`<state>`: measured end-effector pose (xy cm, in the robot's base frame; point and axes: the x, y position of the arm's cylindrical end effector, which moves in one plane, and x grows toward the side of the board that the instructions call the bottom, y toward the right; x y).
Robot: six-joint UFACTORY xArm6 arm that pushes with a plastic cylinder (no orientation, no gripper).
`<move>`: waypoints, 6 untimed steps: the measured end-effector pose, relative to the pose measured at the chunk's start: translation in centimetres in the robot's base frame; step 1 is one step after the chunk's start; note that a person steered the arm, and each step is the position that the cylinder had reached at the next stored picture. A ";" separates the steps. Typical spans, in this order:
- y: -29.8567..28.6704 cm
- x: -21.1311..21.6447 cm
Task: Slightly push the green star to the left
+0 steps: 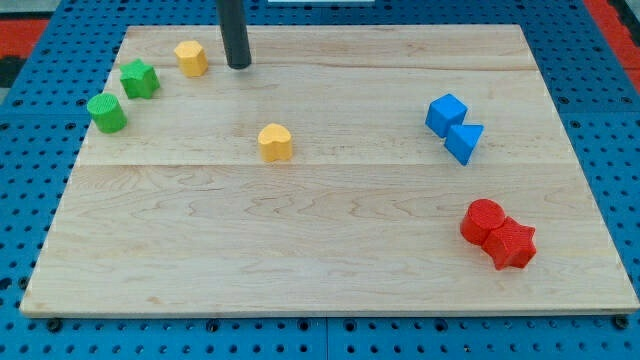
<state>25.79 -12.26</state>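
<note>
Closest to the view's bottom is a pair of red blocks, a roundish red block [483, 219] touching a red star [514, 244], sitting near the lower right corner of the wooden board [300, 250]. Further up on the right, a blue cube [446, 113] and a blue triangle [465, 141] are touching too. Roughly mid-board there's a yellow heart-ish block [275, 142] all by itself.

Up in the top left corner it gets busier: green star [140, 78], with a green cylinder [106, 112] just below-left of it and a yellow hexagon [191, 58] just to its right. None of those three touch.

The rod comes straight down from the view's top, upright, and my tip [238, 66] rests on the board just right of the yellow hexagon, so the hexagon sits between tip and green star. No pincer on this rig, just the bare rod, so nothing to call apart or together.
</note>
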 end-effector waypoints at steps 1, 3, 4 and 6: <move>-6.3 -0.8; -7.2 -1.0; -5.9 -0.1; -10.0 3.6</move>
